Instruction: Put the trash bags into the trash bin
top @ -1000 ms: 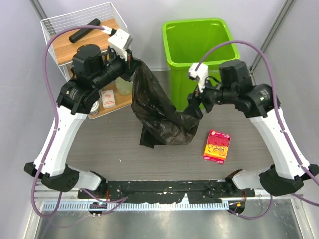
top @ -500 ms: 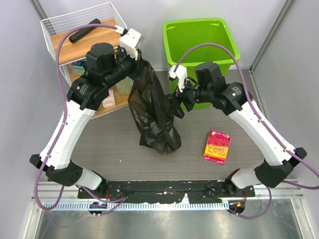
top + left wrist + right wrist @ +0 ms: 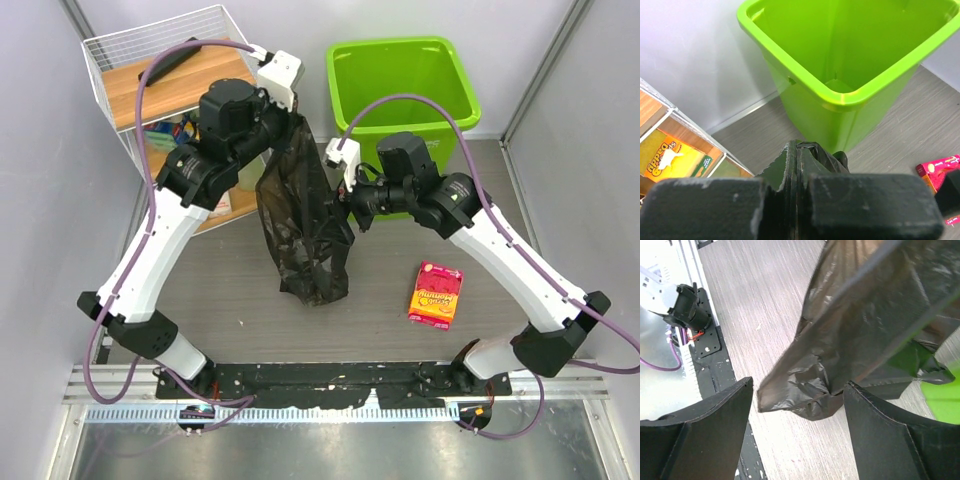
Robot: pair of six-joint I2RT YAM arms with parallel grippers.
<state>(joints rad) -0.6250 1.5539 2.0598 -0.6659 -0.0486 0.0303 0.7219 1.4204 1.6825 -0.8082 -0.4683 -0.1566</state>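
Note:
The black trash bag (image 3: 300, 215) hangs from my left gripper (image 3: 288, 118), which is shut on its top edge, and its lower end reaches the table. In the left wrist view the fingers (image 3: 799, 150) pinch the bunched plastic (image 3: 827, 152), with the lime-green trash bin (image 3: 790, 57) just beyond. The bin (image 3: 390, 45) stands at the back, to the right of the bag. My right gripper (image 3: 350, 205) is open at the bag's right side. In its own view the crinkled bag (image 3: 865, 325) hangs between and beyond the spread jaws (image 3: 797, 385).
A pink snack packet (image 3: 436, 294) lies on the table right of the bag. A white wire rack (image 3: 100, 50) at the back left holds wooden shelves, a rolled black cylinder (image 3: 170, 60) and boxes. The black base rail (image 3: 330, 380) runs along the near edge.
My left arm has carried the bag's top right, toward the bin. The bag's lower part, draped rightward before, now hangs straight. My right gripper has moved left along the bag, still open.

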